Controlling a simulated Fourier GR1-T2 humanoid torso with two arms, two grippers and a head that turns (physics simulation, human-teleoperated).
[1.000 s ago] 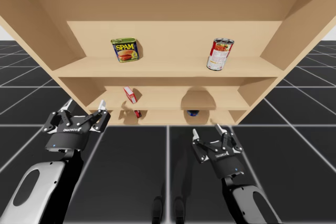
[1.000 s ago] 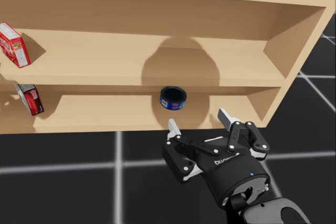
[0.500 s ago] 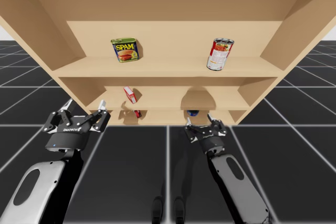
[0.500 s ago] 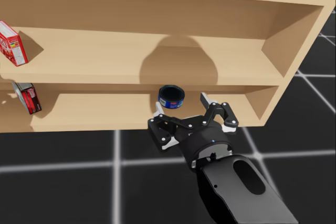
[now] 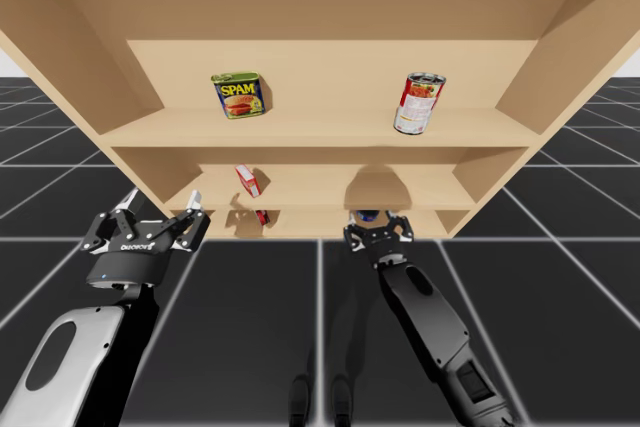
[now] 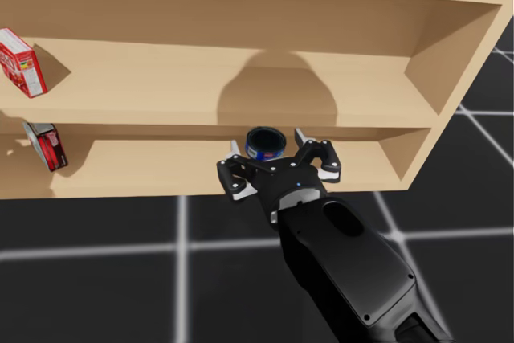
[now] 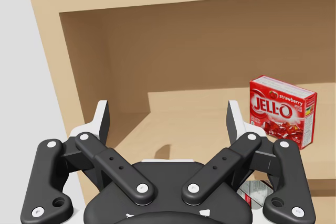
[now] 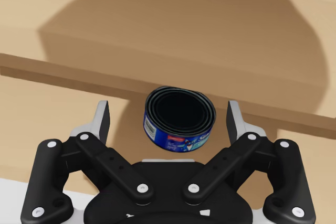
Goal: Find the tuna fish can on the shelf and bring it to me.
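A short blue can [image 6: 265,144] stands upright on the lowest shelf board [image 6: 144,170], its dark end facing up. My right gripper [image 6: 267,144] reaches into that shelf, open, one finger on either side of the blue can [image 8: 179,119] with a gap at each side. From above, the right gripper [image 5: 377,219] sits at the shelf's front edge with the can [image 5: 369,215] just showing. My left gripper [image 5: 163,199] hovers open and empty outside the shelf's left end.
A red box [image 7: 283,109] stands on the middle shelf ahead of my left gripper [image 7: 168,108]; a second red box [image 6: 46,147] leans on the lowest shelf. The top shelf holds a rectangular green-and-yellow tin [image 5: 238,95] and a tall red-and-white can [image 5: 418,103].
My right arm has stretched forward from the floor side to the lowest shelf, bringing its open fingers around the blue can. The left arm and the can have stayed put.
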